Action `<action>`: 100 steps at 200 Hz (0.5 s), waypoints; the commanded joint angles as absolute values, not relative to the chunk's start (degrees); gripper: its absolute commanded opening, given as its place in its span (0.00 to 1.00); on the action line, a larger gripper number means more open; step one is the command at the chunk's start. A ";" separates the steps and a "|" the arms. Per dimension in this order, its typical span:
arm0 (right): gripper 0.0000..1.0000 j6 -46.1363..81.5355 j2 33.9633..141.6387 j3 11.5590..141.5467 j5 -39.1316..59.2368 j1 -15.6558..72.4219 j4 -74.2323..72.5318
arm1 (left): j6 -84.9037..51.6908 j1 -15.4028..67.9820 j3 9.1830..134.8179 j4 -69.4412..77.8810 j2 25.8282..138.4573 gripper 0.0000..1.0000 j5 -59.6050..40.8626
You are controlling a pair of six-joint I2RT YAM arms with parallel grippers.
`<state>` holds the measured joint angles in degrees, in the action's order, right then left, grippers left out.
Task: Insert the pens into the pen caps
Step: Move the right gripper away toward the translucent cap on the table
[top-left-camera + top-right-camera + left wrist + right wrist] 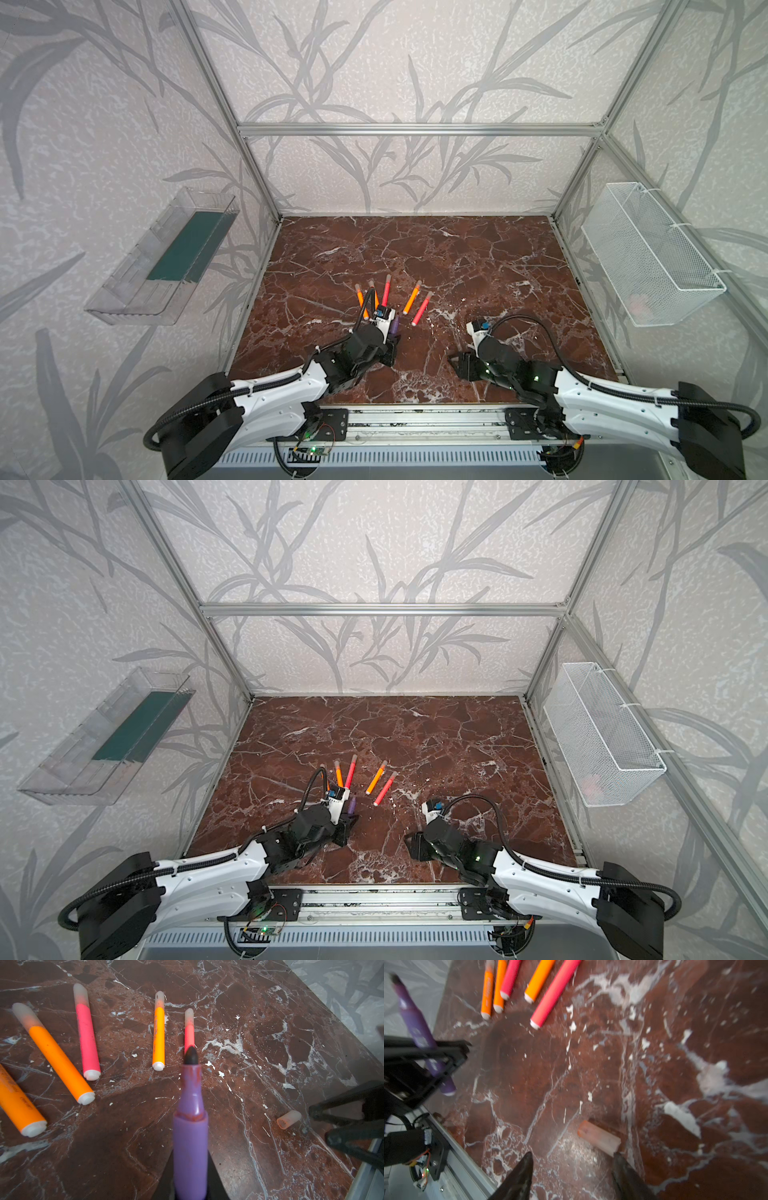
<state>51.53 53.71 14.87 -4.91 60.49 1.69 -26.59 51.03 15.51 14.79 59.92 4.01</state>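
Near the front edge of the tabletop, in both top views, the left gripper holds the purple pen tilted, tip raised and pointing away from the robot. The right gripper hangs low over the marble, well apart to its right. Five capped pens lie fanned just beyond the left gripper. From this height the last cap cannot be made out, nor how far the right fingers are spread.

Along the left wrist view, the purple pen juts out from between the left fingers, which are clamped on its barrel. Its dark tip is bare. This view shows the caps seated on four of the five lying pens. The loose cap lies on its side on the tabletop, just beside the right gripper and apart from it. The two black fingers are spread with nothing between them.

Across the right wrist view, which is blurred, the loose cap lies just ahead of one finger. Whether it touches that tip I cannot tell, but it is not between the fingers, which stand fairly wide. Only here does the left grip show from the side. The fingers cross the purple barrel, and the pen's pale butt end sticks out below them.
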 commanded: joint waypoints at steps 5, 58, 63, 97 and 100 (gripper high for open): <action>0.60 52.22 56.09 17.40 -4.72 64.15 4.59 | -27.24 50.89 14.46 14.54 57.56 0.00 4.00; 0.61 52.40 60.45 18.02 -8.14 66.00 2.88 | -27.46 50.89 13.78 13.68 54.92 0.00 4.13; 0.61 52.35 61.42 18.15 -8.53 66.01 2.19 | -27.51 50.89 13.80 13.55 54.87 0.00 4.05; 0.61 51.75 67.90 19.79 -11.40 65.97 -0.09 | -27.50 50.89 13.75 12.89 54.03 0.00 3.89; 0.61 51.70 68.25 19.90 -11.73 66.02 -0.09 | -27.51 50.91 13.79 12.80 53.93 0.00 3.95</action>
<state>52.03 64.88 18.70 -8.38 65.60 0.03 -26.79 51.03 14.46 13.87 55.22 3.97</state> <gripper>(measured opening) 0.610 0.157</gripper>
